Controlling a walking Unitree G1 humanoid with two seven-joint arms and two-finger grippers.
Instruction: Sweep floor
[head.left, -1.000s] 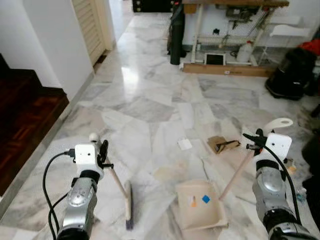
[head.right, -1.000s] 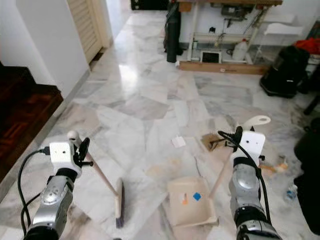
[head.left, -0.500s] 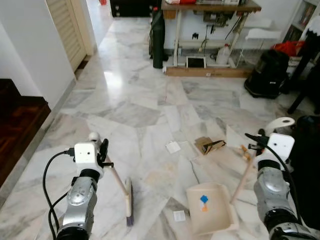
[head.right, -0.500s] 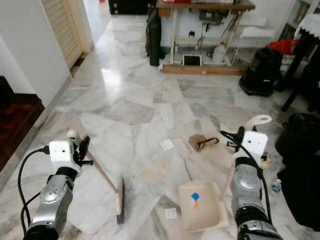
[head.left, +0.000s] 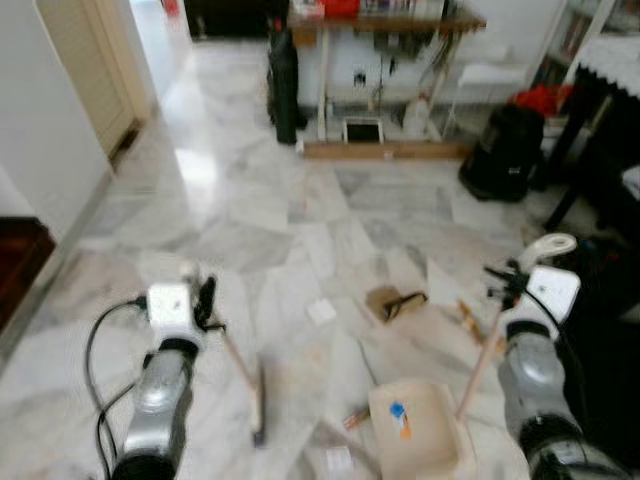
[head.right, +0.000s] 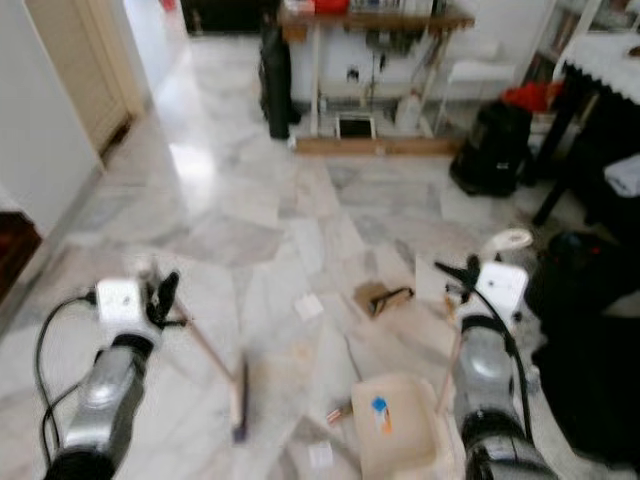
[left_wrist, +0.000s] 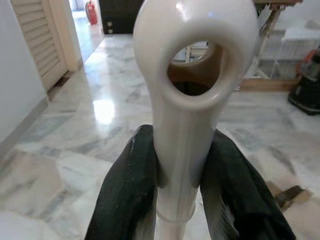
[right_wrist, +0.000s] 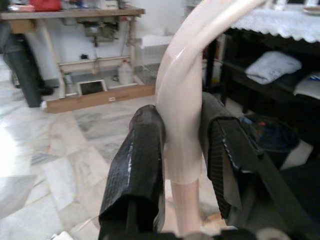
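My left gripper (head.left: 205, 300) is shut on the cream handle of a broom (head.left: 240, 365), whose dark head (head.left: 258, 405) rests on the marble floor. In the left wrist view the fingers (left_wrist: 127, 195) clamp the handle's looped end (left_wrist: 192, 75). My right gripper (head.left: 505, 285) is shut on the long handle (head.left: 480, 360) of a cream dustpan (head.left: 425, 450) that sits on the floor with a blue and an orange scrap (head.left: 398, 415) in it. The right wrist view has the fingers (right_wrist: 140, 160) around that handle (right_wrist: 180, 100). A white paper (head.left: 321, 311), crumpled cardboard (head.left: 385, 301) and an orange bit (head.left: 352, 420) lie around.
A worktable (head.left: 380, 25) with a tall black bag (head.left: 285, 75) stands at the far wall. A black bag (head.left: 497, 155) and dark furniture (head.left: 600, 150) lie to the right. A white wall (head.left: 40, 100) and a dark wooden step (head.left: 15, 270) border the left.
The whole view has shifted and blurred as the camera moved forward and to the right. Both grippers keep their hold on broom and dustpan. An orange bit now lies beside the dustpan.
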